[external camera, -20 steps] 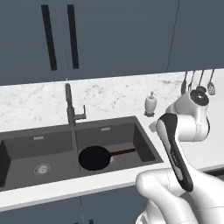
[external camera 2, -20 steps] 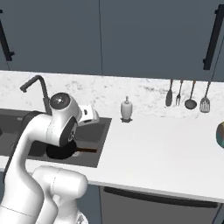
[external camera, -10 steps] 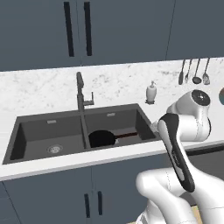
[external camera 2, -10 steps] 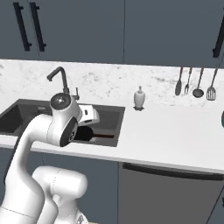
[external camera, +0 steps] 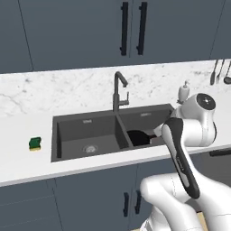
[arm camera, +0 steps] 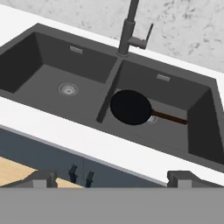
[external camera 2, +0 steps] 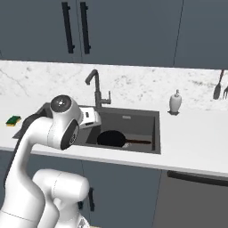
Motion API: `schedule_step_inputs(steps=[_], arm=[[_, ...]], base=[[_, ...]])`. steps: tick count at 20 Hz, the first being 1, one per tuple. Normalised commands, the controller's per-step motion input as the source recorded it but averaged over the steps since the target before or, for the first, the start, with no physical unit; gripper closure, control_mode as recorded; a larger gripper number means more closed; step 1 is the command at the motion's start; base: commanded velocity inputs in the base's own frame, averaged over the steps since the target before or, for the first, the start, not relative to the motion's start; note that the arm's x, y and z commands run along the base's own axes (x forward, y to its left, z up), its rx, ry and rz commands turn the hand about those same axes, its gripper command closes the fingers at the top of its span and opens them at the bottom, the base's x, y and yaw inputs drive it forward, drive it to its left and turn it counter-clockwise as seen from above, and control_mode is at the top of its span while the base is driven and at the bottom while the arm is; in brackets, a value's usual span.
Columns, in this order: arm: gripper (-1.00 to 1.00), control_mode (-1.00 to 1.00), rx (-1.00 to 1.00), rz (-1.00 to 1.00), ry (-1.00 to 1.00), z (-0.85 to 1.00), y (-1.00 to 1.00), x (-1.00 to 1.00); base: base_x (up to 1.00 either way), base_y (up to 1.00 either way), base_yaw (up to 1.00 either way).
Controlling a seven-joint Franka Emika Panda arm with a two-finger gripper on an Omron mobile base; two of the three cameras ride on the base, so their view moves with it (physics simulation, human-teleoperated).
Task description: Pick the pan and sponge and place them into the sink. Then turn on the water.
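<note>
Lying on the white marble counter [external camera: 27,167] well to the left of the dark grey double-basin sink [external camera: 85,121], the small rectangular green-topped, yellow-bottomed sponge [external camera: 34,144] is what the coming move appears to turn on. It sits apart from the sink's left rim, and its long axis seems to run roughly front to back, though it is too small to be sure. The jaws [arm camera: 113,177] stand wide apart and hold nothing, looking down over the sink from the counter's front edge, so the sponge lies off to their left, beyond the left basin.

The round black frying pan [arm camera: 130,107] already rests in the right basin, partly over that basin's drain. Its short brownish handle [arm camera: 169,117] points right, along the sink's length, towards the basin's far side wall. The tall dark metal gooseneck faucet [external camera: 118,90] rises behind the divider between the 2 basins, and no stream shows from it.
</note>
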Motion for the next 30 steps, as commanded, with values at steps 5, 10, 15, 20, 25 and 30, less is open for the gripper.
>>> schedule_step_inputs(steps=[5,10,15,20,25,30], arm=[[-1.0,1.0,0.0,0.0,0.0,0.0,0.0,0.0],[-1.0,1.0,0.0,0.0,0.0,0.0,0.0,0.0],[-1.0,1.0,0.0,0.0,0.0,0.0,0.0,0.0],[-1.0,1.0,0.0,0.0,0.0,0.0,0.0,0.0],[-1.0,1.0,0.0,0.0,0.0,0.0,0.0,0.0],[-1.0,1.0,0.0,0.0,0.0,0.0,0.0,0.0]], base=[[0.0,0.41,0.0],[0.01,-0.2,0.0],[0.43,-0.23,0.0],[0.79,0.0,0.0],[0.57,0.0,0.0],[0.14,0.0,0.0]])
